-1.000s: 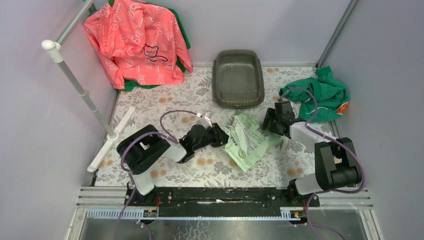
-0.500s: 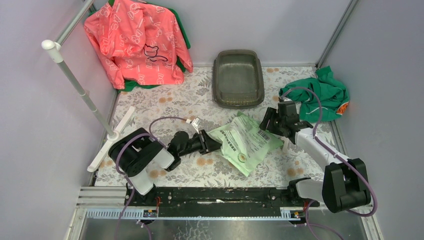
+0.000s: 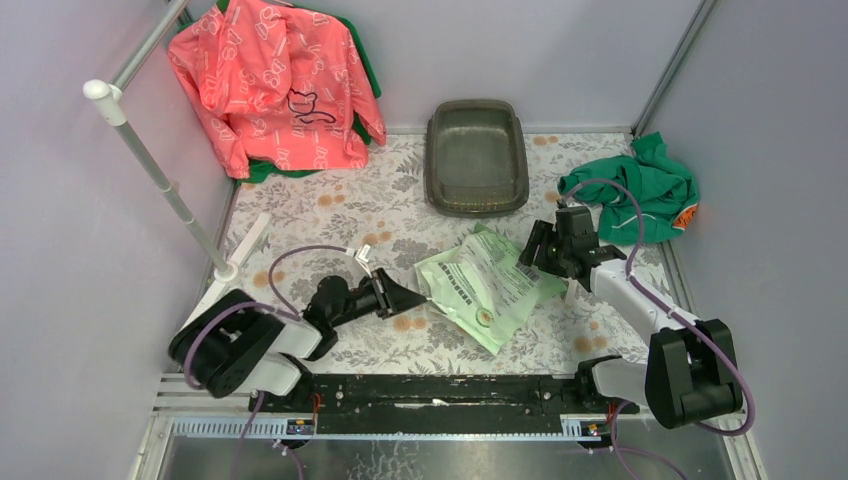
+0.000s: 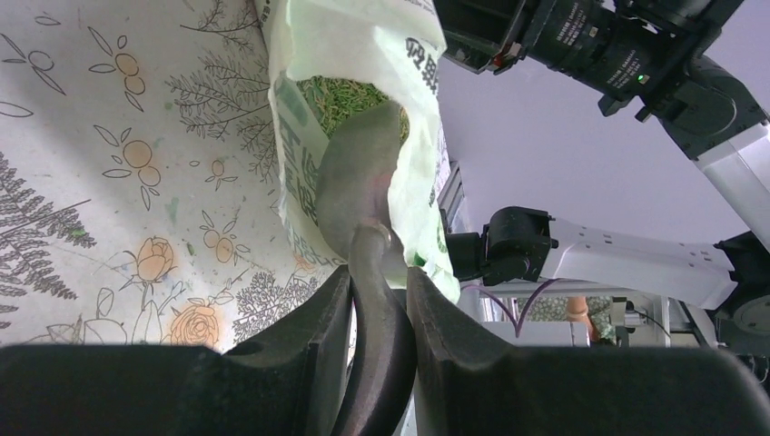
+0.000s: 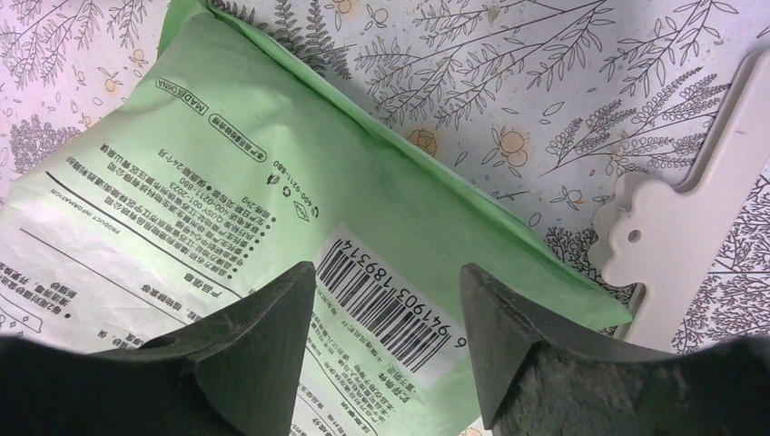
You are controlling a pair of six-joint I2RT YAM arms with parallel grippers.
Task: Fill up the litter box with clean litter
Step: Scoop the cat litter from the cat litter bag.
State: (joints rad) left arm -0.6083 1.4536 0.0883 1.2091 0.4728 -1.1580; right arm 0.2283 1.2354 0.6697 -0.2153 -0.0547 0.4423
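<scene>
Broadest of all, the table (image 3: 300, 215) under a floral cover, walled at the back and on both sides, with the arm bases along the near edge. In the far left corner, a pink jacket (image 3: 275, 85), hung by a white pole (image 3: 160, 180) reaching down to the cover. Against the back wall, a little right of centre, the litter box (image 3: 476, 157): long axis running near-to-far, one short end at the wall, the other toward the arms, open side up. To its left, a broad stretch of bare cover as far as the jacket; to its right, a narrower gap before the crumpled green cloth (image 3: 640, 190) at the right wall. Between box and bag (image 3: 485, 285), hardly any bare cover at the bag's far corner, the two nearly touching there. Bag flat at mid-table between the two arms, mouth toward the left one, barcode end toward the right one. Left gripper (image 3: 405, 296) low at the bag's mouth, fingers (image 4: 309, 336) clamped tight on the handle of a grey scoop (image 4: 359, 191), bowl pushed into the opening. Just past the bowl, inside the bag, litter (image 4: 345, 95): fine green granules, only a small patch showing. Right gripper (image 3: 548, 250) over the barcode end, fingers (image 5: 263, 327) spread wide and holding nothing, the flat bag beneath them; contact with the bag impossible to tell. Just beside that end, a white clip (image 5: 690, 236) lying on the cover.
</scene>
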